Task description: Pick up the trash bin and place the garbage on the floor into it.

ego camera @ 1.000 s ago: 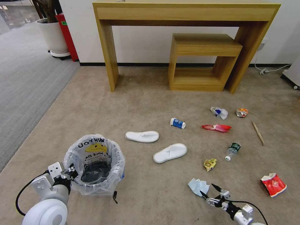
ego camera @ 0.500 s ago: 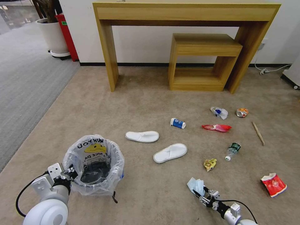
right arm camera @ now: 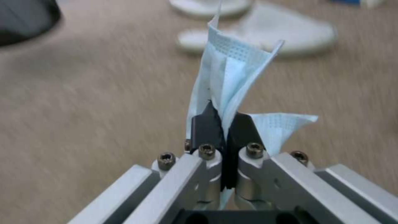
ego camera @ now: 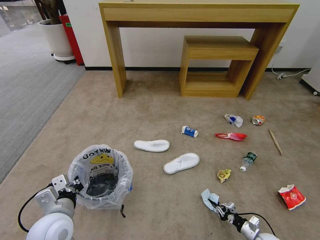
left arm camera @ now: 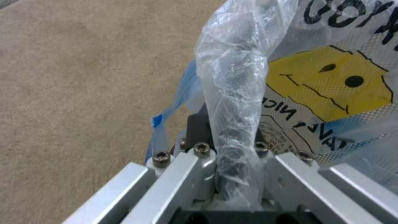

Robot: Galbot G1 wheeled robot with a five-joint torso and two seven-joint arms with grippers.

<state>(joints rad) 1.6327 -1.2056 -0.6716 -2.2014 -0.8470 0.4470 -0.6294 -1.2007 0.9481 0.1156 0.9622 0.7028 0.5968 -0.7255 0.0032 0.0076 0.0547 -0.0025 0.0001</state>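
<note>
The trash bin (ego camera: 100,176), dark with a clear printed bag (left arm camera: 331,77), hangs just above the beige floor (ego camera: 150,110) at the near left. My left gripper (ego camera: 75,186) is shut on its bagged rim (left arm camera: 232,93). At the near right, my right gripper (ego camera: 213,203) is shut on the blue face mask (ego camera: 206,196), whose folds stick up between the fingers (right arm camera: 207,124). Other garbage lies loose: two white slippers (ego camera: 151,145) (ego camera: 181,163), a paper cup (ego camera: 189,131), a red wrapper (ego camera: 231,136), a small bottle (ego camera: 248,160), a crushed can (ego camera: 258,120), a wooden stick (ego camera: 275,142).
A wooden desk (ego camera: 200,13) with a low stool (ego camera: 216,63) under it stands against the far wall. Grey ribbed carpet (ego camera: 26,86) runs along the left, with a plant pot (ego camera: 56,40). A yellow wrapper (ego camera: 224,175) and a torn red packet (ego camera: 291,196) lie near my right arm.
My right gripper, open beside the face mask a second ago, has moved left onto it and shut on it. The left gripper and the bin have barely moved.
</note>
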